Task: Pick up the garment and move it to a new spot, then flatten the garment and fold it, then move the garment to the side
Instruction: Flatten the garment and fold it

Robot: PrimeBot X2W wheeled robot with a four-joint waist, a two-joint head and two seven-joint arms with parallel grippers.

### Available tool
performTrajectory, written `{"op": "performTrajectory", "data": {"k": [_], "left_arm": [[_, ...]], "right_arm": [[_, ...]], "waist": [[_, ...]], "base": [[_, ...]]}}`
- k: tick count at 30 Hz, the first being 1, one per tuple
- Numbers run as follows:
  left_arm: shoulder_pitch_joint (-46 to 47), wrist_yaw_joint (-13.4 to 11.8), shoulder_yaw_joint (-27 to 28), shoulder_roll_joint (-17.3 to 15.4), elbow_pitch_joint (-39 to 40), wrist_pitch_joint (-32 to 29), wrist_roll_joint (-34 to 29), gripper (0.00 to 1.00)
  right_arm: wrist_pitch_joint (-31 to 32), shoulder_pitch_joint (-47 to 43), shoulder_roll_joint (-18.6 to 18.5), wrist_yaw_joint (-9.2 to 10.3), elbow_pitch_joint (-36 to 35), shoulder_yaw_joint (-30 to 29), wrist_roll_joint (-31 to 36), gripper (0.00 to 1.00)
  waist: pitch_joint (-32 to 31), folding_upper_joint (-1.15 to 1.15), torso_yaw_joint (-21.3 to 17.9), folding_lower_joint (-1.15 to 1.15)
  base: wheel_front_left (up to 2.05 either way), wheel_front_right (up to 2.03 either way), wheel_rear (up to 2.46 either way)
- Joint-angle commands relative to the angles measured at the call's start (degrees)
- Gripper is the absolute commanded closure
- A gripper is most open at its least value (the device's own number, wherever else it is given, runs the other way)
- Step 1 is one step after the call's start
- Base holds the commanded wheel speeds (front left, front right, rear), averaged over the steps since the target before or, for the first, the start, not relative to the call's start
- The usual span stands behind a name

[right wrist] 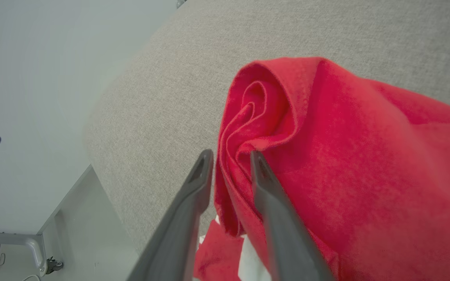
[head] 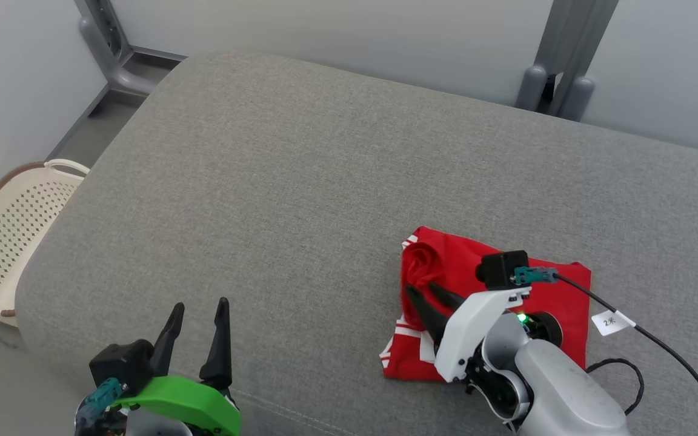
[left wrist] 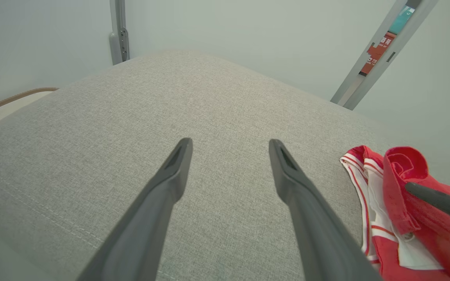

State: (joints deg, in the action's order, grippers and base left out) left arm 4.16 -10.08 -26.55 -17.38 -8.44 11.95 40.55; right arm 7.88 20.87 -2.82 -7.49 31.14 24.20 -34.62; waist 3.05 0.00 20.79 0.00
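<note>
A wide grey upholstered cushion (head: 300,181) carries the work, and most of its fabric lies bare. A cream perforated laundry basket (head: 16,236) stands on the floor off its left edge.

The red garment (head: 464,266), trimmed in white stripes, lies as a roughly folded square close to the cushion's near edge, toward the right. Its left side is rolled up into a loose curl.

It looks like a light, thin, soft knit that will sag and unroll once lifted, and it should grip well rather than slip. The best hold is probably on the stacked layers at a corner or along the folded edge, so the fold stays together.

The left gripper (head: 200,304) hovers over the near edge further left, jaws spread wide and empty. The right gripper (head: 422,288) straddles the rolled curl with its jaws partly apart. I cannot tell whether it pinches the cloth.
</note>
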Motion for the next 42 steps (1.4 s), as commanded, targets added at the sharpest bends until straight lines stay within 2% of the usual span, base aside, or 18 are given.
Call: {"op": "performTrajectory", "data": {"k": [1,7,10,19,25,30,36,42], "left_arm": [[1.13,0.29,-0.09,0.15,-0.2,0.29,-0.09,0.0],[1.56,0.49,-0.69,0.43,-0.45,0.36,-0.51,0.0],[2.04,0.56,-1.09,0.52,-0.48,0.39,-0.75,0.0],[4.26,0.84,-2.47,0.99,-0.87,0.09,-1.96,0.0],[5.98,0.63,-2.56,1.45,-2.12,0.73,-2.65,0.0],[6.28,0.1,-2.0,2.06,-3.56,1.69,-3.22,0.0],[4.28,0.23,-0.84,2.88,-4.62,2.72,-3.23,0.0],[2.38,0.78,0.52,3.19,-5.36,3.13,-3.63,0.0]], "right_arm": [[-0.86,1.02,-0.17,0.01,0.54,0.88,-0.92,0.0],[-3.86,3.28,-0.16,0.0,1.16,4.44,-2.5,0.0],[-5.66,4.47,-0.2,0.01,0.87,4.36,-0.68,0.0],[-11.67,3.9,-1.34,0.01,-1.17,-4.4,10.94,0.0],[-13.86,-0.94,-2.07,0.01,-6.15,-12.74,18.67,0.0],[-13.88,-7.06,-1.24,0.01,-11.81,-19.32,23.4,0.0],[-14.11,-14.17,-0.26,0.01,-18.75,-24.3,26.66,0.0],[-14.8,-19.05,-0.11,0.01,-22.9,-25.12,25.0,0.0]], "waist": [[0.09,0.0,-0.35,0.0],[0.27,0.0,-1.71,0.0],[0.22,0.0,-2.71,0.0],[-1.12,0.0,-7.06,0.0],[-2.37,0.0,-10.66,0.0],[-3.1,0.0,-13.36,0.0],[-3.52,0.0,-15.61,0.0],[-3.86,0.0,-16.91,0.0]], "base": [[0.0,0.0,0.0],[0.0,0.0,0.0],[0.0,0.0,0.0],[0.0,0.0,0.0],[0.0,0.0,0.0],[0.0,0.0,0.0],[0.0,0.0,0.0],[0.0,0.0,0.0]]}}
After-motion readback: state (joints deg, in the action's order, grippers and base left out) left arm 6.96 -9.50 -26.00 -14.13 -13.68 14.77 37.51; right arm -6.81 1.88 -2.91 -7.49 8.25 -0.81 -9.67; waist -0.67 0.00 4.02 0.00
